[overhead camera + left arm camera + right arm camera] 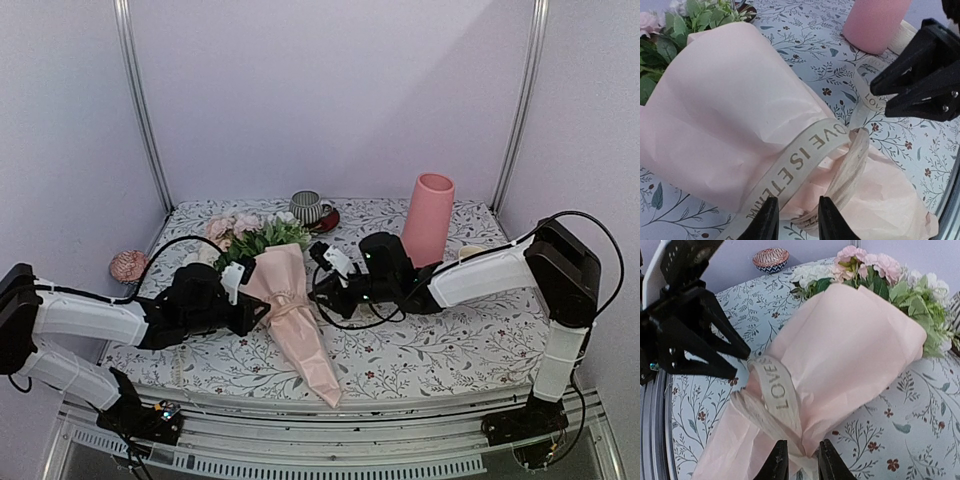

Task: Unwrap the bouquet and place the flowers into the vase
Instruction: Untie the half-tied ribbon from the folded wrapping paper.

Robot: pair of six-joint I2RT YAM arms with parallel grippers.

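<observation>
Across the middle of the surface (450, 340) lies the bouquet (290, 310), flat on its side. Its wide mouth points to the far left and its pointed tail reaches the near edge. Nothing is unwrapped yet!

The flowers (250, 238) spill out of the top, pink and white heads over green leaves, with the stems hidden inside the wrap. That pink paper (850, 340) looks thin, soft and very light, so I'd expect it to crumple or tear under a hard tug. The whole bundle would likely slide rather than resist.

A cream ribbon (810, 145) cinches the narrow waist, knotted with loose loops. To my eye that's the place to take hold: a free ribbon end, not the paper.

Both arms are right there. The left tool (796, 222) sits at the waist, fingers partly spread, with ribbon and paper lying in the gap. Opposite it, the right tool (801, 462) is also partly spread, straddling the knot. Neither looks clamped on anything, and I can't tell whether the pads brush the ribbon.

Further out, the vase (428, 215) stands upright at the far right, behind the right arm and well apart from the bundle. A striped mug (308, 207) waits at the back, near the blooms.
</observation>
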